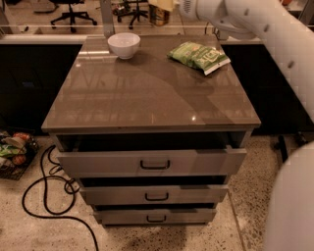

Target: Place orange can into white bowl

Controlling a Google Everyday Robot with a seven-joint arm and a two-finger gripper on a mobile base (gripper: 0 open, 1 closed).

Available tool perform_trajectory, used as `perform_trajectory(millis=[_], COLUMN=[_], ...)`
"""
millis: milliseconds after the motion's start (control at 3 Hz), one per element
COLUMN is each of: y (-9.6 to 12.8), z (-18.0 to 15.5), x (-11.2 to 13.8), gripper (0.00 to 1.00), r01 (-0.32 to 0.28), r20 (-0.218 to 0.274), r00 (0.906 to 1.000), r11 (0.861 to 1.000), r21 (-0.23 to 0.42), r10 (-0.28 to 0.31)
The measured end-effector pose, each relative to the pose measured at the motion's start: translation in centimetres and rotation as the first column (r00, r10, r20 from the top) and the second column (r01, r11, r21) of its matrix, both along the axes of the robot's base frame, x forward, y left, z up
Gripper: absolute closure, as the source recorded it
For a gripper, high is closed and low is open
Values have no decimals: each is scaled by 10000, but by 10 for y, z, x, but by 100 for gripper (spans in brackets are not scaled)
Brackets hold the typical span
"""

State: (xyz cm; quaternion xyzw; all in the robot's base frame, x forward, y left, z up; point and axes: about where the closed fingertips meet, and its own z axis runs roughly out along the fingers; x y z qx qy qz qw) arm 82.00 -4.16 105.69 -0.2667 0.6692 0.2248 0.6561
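Observation:
The white bowl [123, 44] stands at the back left of the cabinet top [147, 98]. The orange can [159, 16] hangs in the air above the back edge of the cabinet, to the right of the bowl and higher than it; its top is cut off by the picture's upper edge. My gripper [163, 5] is shut on the upper part of the can, mostly out of the picture. The white arm [255, 24] reaches in from the right.
A green crinkled snack bag [198, 56] lies at the back right of the cabinet top. The top drawer [152, 162] stands slightly open. A black cable [46, 188] and a basket of items [14, 152] lie on the floor at left. Office chairs stand behind.

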Motion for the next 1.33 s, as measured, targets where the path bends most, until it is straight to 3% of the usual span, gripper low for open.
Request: perform_trajectory(millis=[333,667,1333], y=[60,60,88], z=[-9,-9,-28], x=[60,60,94], gripper=[100,100,100], r01=[672,671,576], r20=[-904,-905,-1073], r00=[9937,9937,9928], r11=[9977,9977,9973], r21=[71,72,465], r10=[-663,-662,-523])
